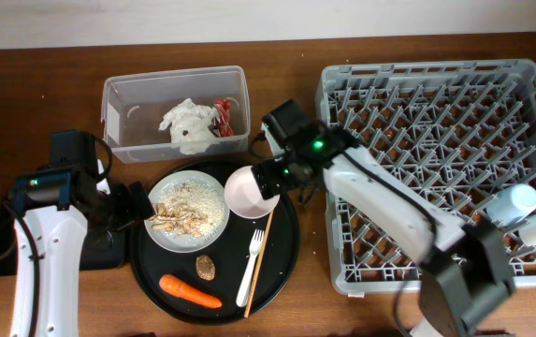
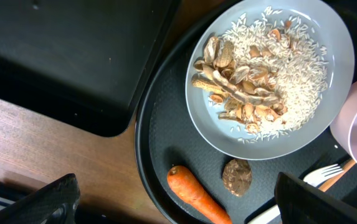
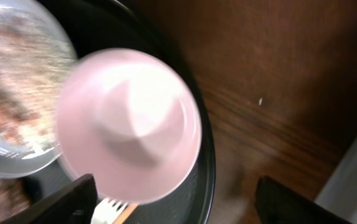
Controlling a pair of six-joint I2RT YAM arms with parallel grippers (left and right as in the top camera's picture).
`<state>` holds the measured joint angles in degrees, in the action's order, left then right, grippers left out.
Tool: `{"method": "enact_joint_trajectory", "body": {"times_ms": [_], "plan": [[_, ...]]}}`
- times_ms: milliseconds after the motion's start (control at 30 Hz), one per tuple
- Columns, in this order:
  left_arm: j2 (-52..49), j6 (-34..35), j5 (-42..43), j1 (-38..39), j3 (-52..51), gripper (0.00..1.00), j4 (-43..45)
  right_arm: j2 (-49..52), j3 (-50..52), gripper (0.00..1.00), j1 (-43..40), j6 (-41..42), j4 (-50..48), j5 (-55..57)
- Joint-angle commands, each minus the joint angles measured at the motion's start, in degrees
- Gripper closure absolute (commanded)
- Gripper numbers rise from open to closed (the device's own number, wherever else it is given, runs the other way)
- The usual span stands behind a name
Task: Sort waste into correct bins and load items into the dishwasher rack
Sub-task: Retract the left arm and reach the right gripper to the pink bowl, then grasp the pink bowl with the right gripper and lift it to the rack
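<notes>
A: How did the bowl look?

B: A small pinkish-white bowl, round and smooth, with no marks that I could see. It was blurred in the right wrist view. It was over the right part of the round black tray, near the middle of the table's front edge. Its rim overlapped the right rim of the white plate. I couldn't tell whether it was resting or lifted.

A: And the plate?

B: It was covered in rice, with beige food scraps heaped on its left half.

A: What was the right arm's pose?

B: It rose from the front-right corner and bent at the elbow over the left side of the dishwasher rack. The right gripper was just over the bowl's right edge. Its fingers were spread wide and weren't clamped on the bowl.

A: And the left arm?

B: It came up along the left edge and turned inward. The left gripper hung over the tray's left side beside the plate, fingers wide apart. The carrot and the brown lump lay in front of the plate.
</notes>
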<state>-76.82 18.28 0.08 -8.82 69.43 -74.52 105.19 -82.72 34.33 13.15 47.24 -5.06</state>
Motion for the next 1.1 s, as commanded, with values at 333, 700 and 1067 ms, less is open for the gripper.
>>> {"method": "enact_joint_trajectory", "body": {"times_ms": [333, 700, 1067], "plan": [[0.1, 0.8, 0.6, -0.3, 0.0, 0.01, 0.3, 11.5, -0.9, 0.96, 0.1, 3.9, -4.6, 1.7], [0.1, 0.8, 0.6, -0.3, 0.0, 0.01, 0.3, -6.9, -16.9, 0.96, -11.0, -1.9, 14.2, 27.5], [0.1, 0.8, 0.7, -0.3, 0.0, 0.01, 0.3, -7.5, -17.1, 0.96, -39.8, 3.3, 4.5, 72.2]]}}
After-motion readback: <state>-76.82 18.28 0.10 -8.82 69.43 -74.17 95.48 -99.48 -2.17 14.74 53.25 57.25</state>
